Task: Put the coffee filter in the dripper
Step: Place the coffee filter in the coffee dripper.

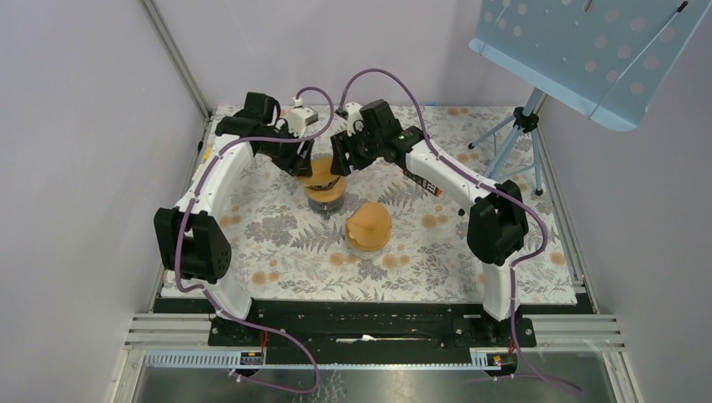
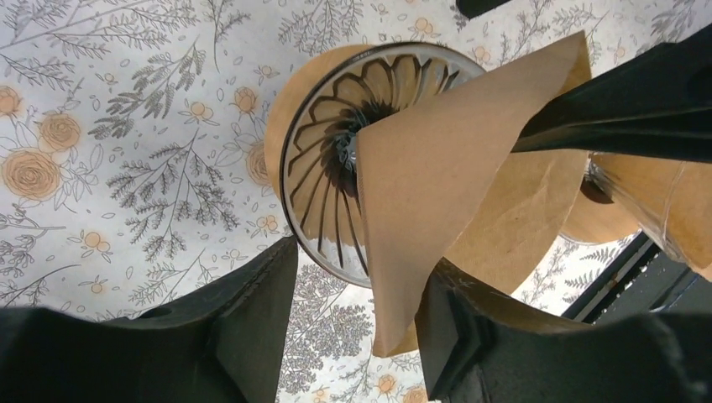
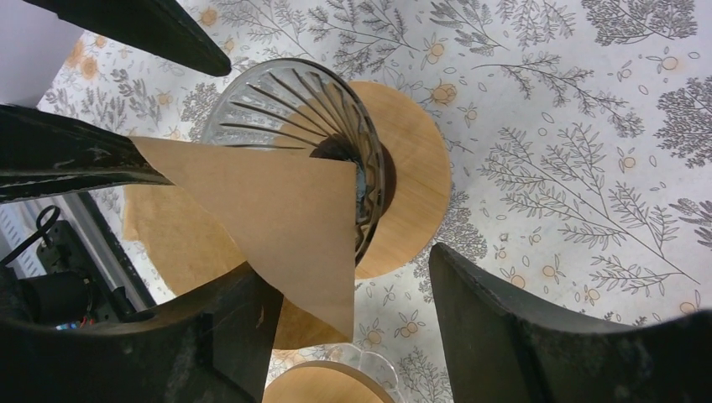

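Note:
The glass dripper (image 1: 326, 200) with dark ribs and a wooden collar stands mid-table on the flowered cloth; its ribbed bowl (image 2: 323, 168) (image 3: 285, 105) shows in both wrist views. A brown paper coffee filter (image 1: 323, 176) (image 2: 437, 176) (image 3: 277, 210) stands partly in it, tip down in the bowl, upper edge sticking out sideways. My left gripper (image 1: 302, 164) (image 2: 361, 269) is open; the filter's edge hangs between its fingers, against the right one. My right gripper (image 1: 340, 159) (image 3: 344, 264) is open too, its left finger touching the filter.
A stack of brown filters in a clear holder (image 1: 369, 225) (image 3: 336, 382) stands just in front of the dripper, to its right. A blue perforated stand on a tripod (image 1: 520, 126) rises at the back right. White walls close in the left and back.

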Robot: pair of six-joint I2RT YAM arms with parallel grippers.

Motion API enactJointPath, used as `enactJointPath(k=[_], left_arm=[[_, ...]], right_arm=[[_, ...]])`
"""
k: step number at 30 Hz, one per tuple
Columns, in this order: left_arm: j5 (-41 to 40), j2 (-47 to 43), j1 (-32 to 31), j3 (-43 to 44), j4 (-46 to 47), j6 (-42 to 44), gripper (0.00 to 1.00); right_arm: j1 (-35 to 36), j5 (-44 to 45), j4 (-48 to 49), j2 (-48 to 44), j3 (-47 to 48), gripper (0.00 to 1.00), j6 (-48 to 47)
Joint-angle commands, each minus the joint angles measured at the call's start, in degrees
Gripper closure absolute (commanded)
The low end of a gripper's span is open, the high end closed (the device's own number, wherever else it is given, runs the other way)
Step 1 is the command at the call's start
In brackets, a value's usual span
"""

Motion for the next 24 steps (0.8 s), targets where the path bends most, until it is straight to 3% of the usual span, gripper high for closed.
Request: enactJointPath(k=[1, 24], left_arm=[[-0.1, -1.9, -0.2, 0.0, 4.7, -3.0, 0.44], [-1.7, -2.5, -0.7, -5.1, 8.5, -11.0, 0.38]], right_arm=[[0.7, 1.7, 0.6, 0.6, 2.2, 0.31, -0.2], [1.0, 3.3, 0.9, 2.5, 2.3, 0.32, -0.3]])
